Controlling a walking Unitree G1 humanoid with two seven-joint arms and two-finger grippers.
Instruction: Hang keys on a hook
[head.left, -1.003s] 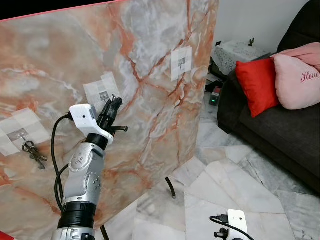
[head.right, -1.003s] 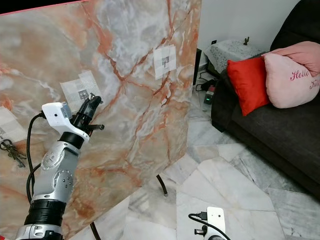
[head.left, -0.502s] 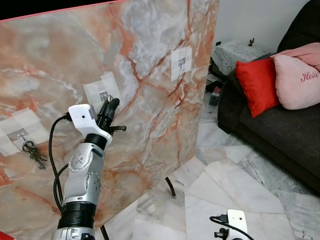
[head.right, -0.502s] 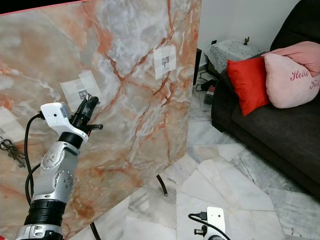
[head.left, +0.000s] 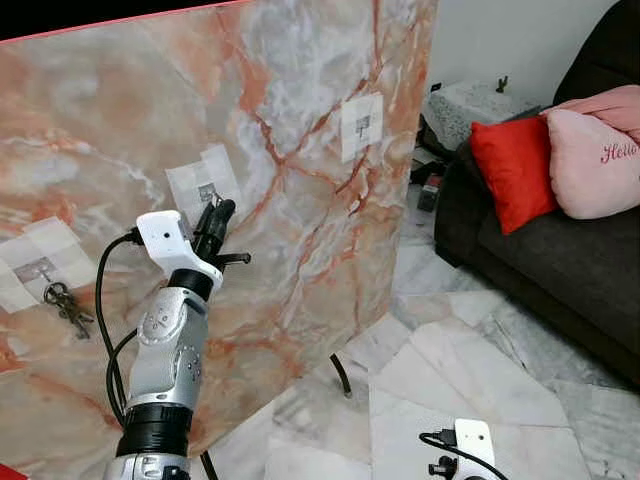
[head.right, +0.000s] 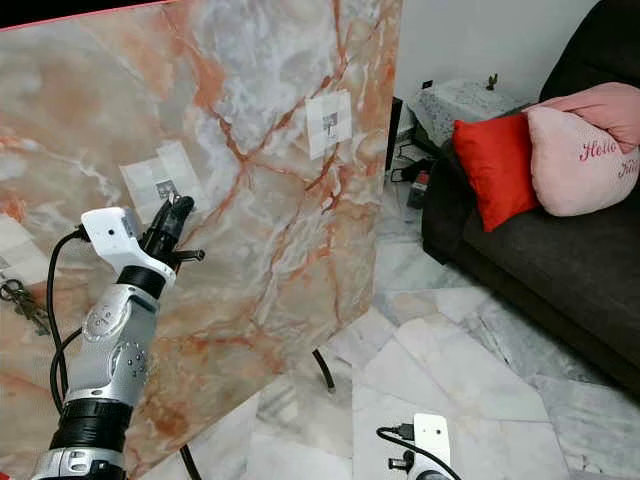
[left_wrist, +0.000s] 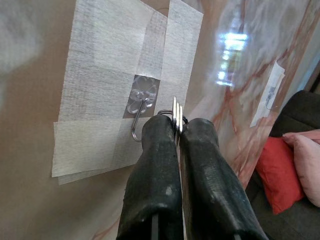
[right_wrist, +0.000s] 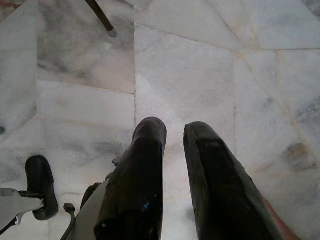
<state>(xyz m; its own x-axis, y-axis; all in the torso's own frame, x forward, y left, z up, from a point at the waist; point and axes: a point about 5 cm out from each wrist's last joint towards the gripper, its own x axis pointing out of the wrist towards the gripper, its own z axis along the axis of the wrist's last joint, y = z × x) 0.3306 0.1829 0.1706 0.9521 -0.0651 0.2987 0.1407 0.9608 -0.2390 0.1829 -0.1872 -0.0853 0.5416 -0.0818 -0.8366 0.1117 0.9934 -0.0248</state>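
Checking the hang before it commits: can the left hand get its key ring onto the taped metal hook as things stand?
Probably yes: the left hand holds the silver key ring just beside the taped metal hook, nothing between.

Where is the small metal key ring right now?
The small metal key ring is pinched in the left hand, raised at the marble-patterned board, just beside the taped metal hook.

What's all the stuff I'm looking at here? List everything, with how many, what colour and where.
marble board: one, pink-orange, upright on the left
taped hooks: three, metal, on the board
hanging keys: one bunch, dark, leftmost hook
sofa: one, dark grey, right
cushions: two, red and pink, on the sofa
floor: pale marble tiles
held keys: silver, beside the middle hook
left gripper: pinching those keys
right gripper: low, over the floor
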